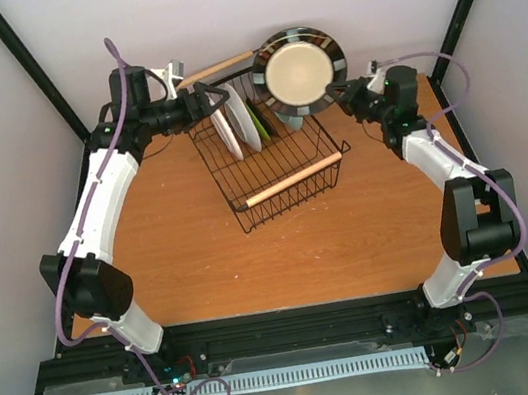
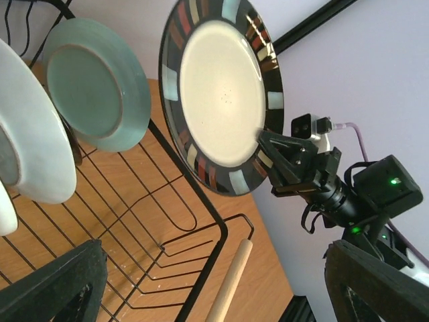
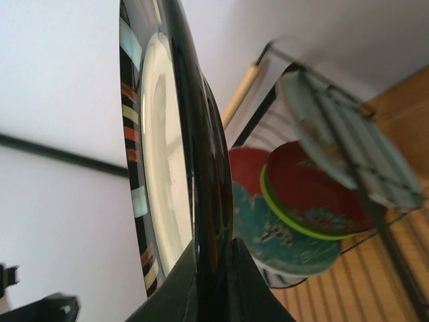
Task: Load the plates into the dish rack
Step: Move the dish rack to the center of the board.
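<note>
Step in hand: the last leg of a load, by the look of it. The black-rimmed cream plate (image 1: 299, 68) is up in the air over the far right corner of the dish rack (image 1: 282, 154), not yet in a slot
Right gripper (image 1: 336, 94): clamped tight on that plate's lower rim, with the plate's face turned towards the left arm
Left gripper (image 1: 212, 100): jaws spread wide with nothing between them, parked at the rack's far left corner, just beside the standing plates
Already racked: the white plate (image 2: 30, 134) and the mint green plate (image 2: 94, 80) stand on edge, and the red plate with the teal flower (image 3: 275, 228) sits among them
Next move, my read: line the held plate up parallel with the mint one, then lower it rim-first into the bare wires alongside
Edges to mind: the rack's right rim wire sits directly below, the mint plate is near, and the far handle (image 1: 217, 67) is behind
Open room: bare wire runs from the mint plate to the near handle (image 1: 293, 179), and there is bare table (image 1: 353, 243) to the right of the rack
Risk: with a grip on the rim alone, a knock on the wire could twist the plate
</note>
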